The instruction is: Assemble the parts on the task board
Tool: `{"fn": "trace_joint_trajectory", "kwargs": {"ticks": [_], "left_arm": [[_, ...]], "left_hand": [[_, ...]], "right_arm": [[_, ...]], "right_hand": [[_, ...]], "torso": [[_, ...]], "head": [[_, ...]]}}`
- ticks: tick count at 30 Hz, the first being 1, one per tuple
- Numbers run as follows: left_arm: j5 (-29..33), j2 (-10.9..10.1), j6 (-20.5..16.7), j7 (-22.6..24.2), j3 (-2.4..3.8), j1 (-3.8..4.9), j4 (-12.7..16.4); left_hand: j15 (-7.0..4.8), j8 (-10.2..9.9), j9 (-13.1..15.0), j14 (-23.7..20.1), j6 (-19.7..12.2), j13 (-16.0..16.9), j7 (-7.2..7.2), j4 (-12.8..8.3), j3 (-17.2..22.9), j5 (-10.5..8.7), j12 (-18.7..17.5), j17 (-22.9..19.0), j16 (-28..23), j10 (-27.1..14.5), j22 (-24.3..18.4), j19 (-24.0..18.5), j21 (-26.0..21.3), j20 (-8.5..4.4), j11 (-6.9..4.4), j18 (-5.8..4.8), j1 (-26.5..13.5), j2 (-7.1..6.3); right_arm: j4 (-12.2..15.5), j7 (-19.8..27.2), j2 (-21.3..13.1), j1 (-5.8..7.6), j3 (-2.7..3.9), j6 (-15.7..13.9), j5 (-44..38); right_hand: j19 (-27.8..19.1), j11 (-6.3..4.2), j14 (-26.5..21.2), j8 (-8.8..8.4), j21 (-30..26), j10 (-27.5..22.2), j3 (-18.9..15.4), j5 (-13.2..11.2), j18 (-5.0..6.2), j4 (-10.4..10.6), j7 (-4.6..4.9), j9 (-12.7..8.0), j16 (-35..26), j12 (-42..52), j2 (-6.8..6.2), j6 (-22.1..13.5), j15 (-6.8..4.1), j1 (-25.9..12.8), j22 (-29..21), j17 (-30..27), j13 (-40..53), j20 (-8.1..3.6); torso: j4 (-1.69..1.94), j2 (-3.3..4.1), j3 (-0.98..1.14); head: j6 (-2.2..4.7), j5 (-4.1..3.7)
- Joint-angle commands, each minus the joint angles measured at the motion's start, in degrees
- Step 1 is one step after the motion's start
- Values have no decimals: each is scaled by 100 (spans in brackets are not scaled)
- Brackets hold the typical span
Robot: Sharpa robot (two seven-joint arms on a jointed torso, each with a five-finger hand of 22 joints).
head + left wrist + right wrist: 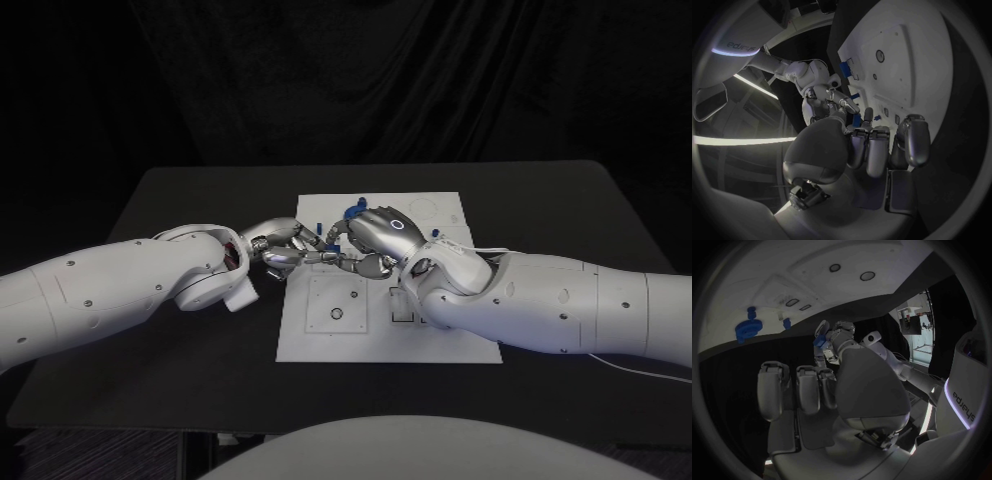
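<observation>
Apparently both silver hands meet above the white task board (335, 340): the right hand pinches a small blue part (819, 341), probably for handover; the left hand is close by, ready to take it.

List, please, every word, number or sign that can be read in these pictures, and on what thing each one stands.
"ed…": partial pale lettering, cut off, on the robot's body, left wrist view.
"…arpa": partial pale lettering, cut off, on the robot's body, right wrist view.
Task board: only printed outlines, no readable text.
</observation>
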Motion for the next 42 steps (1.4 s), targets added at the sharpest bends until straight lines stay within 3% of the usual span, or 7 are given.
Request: {"fn": "trace_joint_trajectory", "kwargs": {"ticks": [1, 19, 21, 23, 25, 32, 42], "left_arm": [[79, 12, -9, 243, 5, -8, 3], [79, 10, -128, 480, 5, -12, -19], [79, 19, -109, 477, 5, -13, -23], [79, 25, -93, 474, 5, -14, -27], [79, 30, -83, 472, 5, -14, -33], [79, 44, -100, 484, 5, -17, -53], [79, 60, -183, 521, 5, -24, -64]], "left_hand": [[22, 22, -72, 584, 80, 1412, -7, -28, -20, 74, -17, 1494, 5, 426, 309, -44, -40, -6, 18, 66, 74, 31], [-40, 201, -278, 591, 361, 1428, -97, -63, 106, 537, 13, 1503, 11, 456, 363, -27, -46, -60, -60, 64, 376, 95], [-107, 445, -123, 595, 579, 1436, -198, -220, 281, 900, 27, 1509, 15, 471, 384, -13, -45, -121, -149, 68, 630, 68], [-137, 555, -2, 595, 583, 1433, -232, -235, 357, 1013, 22, 1509, 15, 466, 394, -8, -48, -152, -179, 64, 667, 43], [-191, 851, 377, 595, 525, 1432, -301, -287, 626, 1297, 22, 1509, 15, 468, 412, -1, -61, -216, -239, 63, 777, -26], [-203, 1041, 702, 588, 319, 1419, -292, -304, 1065, 1542, -1, 1499, 9, 445, 424, -10, -100, -228, -242, 64, 854, -167], [-204, 1179, 882, 573, 318, 1411, -295, -342, 1544, 1567, -15, 1479, -3, 432, 439, -17, -133, -225, -244, 67, 866, -264]], "right_arm": [[36, 87, 0, -12, 4, -6, 45], [57, 121, 10, -12, 3, 129, 51], [58, 121, 13, -12, 3, 131, 51], [61, 120, 14, -12, 3, 135, 51], [68, 122, 12, -12, 3, 146, 51], [107, 132, 12, -12, 3, 196, 51], [134, 127, 20, -12, 3, 404, 51]], "right_hand": [[354, -51, 493, 21, 1, 606, -13, -45, -82, 16, -256, 580, 28, 15, -13, 214, -42, -58, 1322, 978, 1506, -52], [347, -54, 492, 25, -12, 606, 2, -67, -78, -6, -257, 594, 26, 15, -8, 203, -43, -31, 1317, 973, 1506, -53], [347, -54, 492, 25, -12, 606, 2, -67, -78, -6, -257, 594, 26, 15, -8, 203, -43, -31, 1317, 973, 1506, -53], [347, -54, 492, 25, -12, 606, 2, -67, -78, -6, -257, 594, 26, 15, -8, 203, -43, -31, 1317, 973, 1506, -53], [347, -54, 492, 25, -12, 606, 2, -67, -78, -6, -257, 594, 26, 15, -8, 203, -43, -31, 1317, 973, 1506, -53], [342, -54, 491, 26, -23, 606, 6, -66, -75, -9, -256, 597, 23, 15, -5, 200, -44, -25, 1314, 968, 1506, -54], [314, -30, 482, -12, -78, 606, 0, -186, -61, -8, -225, 616, 0, 15, -32, 97, -27, -49, 1294, 927, 1506, -45]], "torso": [[3, -2, -4], [-3, 1, -5], [0, 0, -5], [5, -2, -5], [7, -4, -5], [-7, -3, -3], [-5, 1, -4]], "head": [[-1, 6], [-1, -5], [-1, -7], [-1, -11], [-1, -8], [-1, 14], [-1, 28]]}}
